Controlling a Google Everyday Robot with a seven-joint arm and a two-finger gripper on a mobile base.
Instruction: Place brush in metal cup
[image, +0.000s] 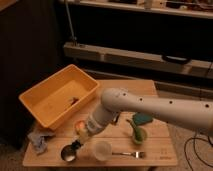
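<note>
At the front edge of the desk the metal cup is seen, with a white cup just to its right and a metal fork laid further right of that. Just above and right of the metal cup, the end effector is held closed on the brush, whose dark end is positioned at the cup's rim. A crumpled blue-grey cloth is found left of the metal cup, a green cup well to its right, and a yellow bin behind it.
</note>
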